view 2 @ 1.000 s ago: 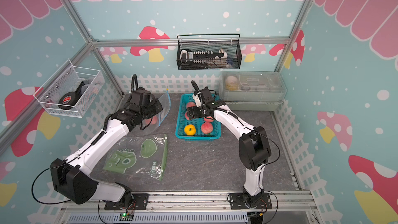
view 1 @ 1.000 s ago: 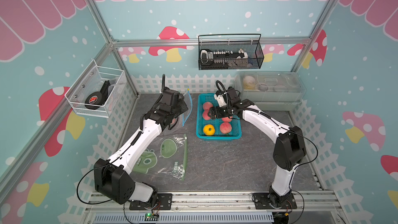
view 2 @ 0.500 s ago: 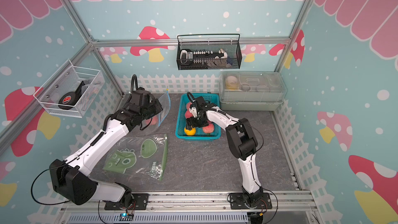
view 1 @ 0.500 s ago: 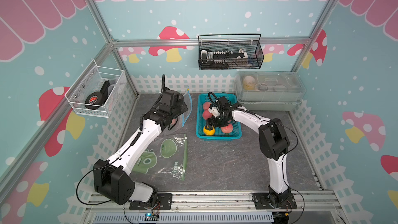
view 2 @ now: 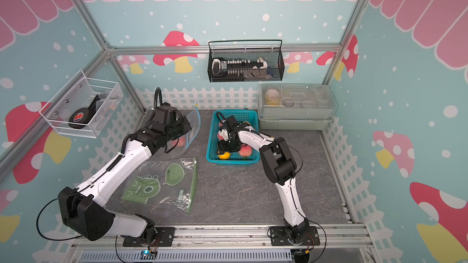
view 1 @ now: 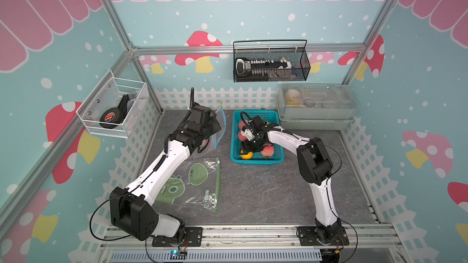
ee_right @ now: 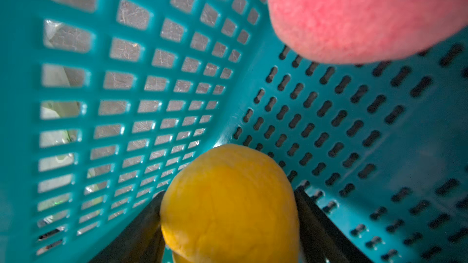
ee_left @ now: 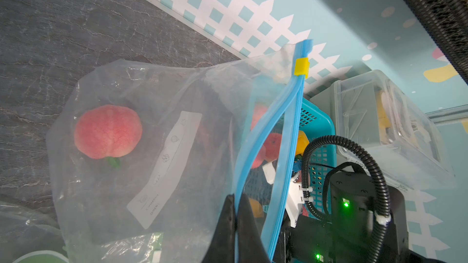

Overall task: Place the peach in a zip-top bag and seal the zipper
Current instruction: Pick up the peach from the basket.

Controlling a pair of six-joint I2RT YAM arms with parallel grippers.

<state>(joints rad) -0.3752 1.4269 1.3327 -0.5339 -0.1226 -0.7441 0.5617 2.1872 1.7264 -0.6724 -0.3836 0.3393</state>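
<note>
Desk [view 1: 253, 193]: dark grey, flat, veined like stone.
Zip-top bag [ee_left: 152, 92]: clear crinkled film with a white printed label, held up off the back left part of the desk, beside the basket.
Zipper [ee_left: 286, 127]: two blue ribbed strips, parted midway and joined at the yellow slider [ee_left: 301, 66]. Its long axis runs from the pincer up toward the back fence, and the mouth faces the basket.
Peach [ee_left: 108, 131]: inside the bag, deep in it and away from the mouth. Pink-red, matte, near-round with a shallow crease and no marked long axis. The green stem stub is on the side away from the back fence.
Left gripper [ee_left: 235, 198]: black tips pinched tight on one blue strip.
Basket [view 1: 257, 159]: teal plastic, with gridded walls and a slotted floor.
Right gripper [ee_right: 229, 196]: down in the basket, with its black fingers [ee_right: 149, 213] closing in on both sides of a smooth yellow fruit [ee_right: 228, 180].
Pink fruit [ee_right: 354, 11]: fuzzy, near the yellow fruit.
Green-printed bag [view 1: 200, 188]: flat on the desk's front left.
</note>
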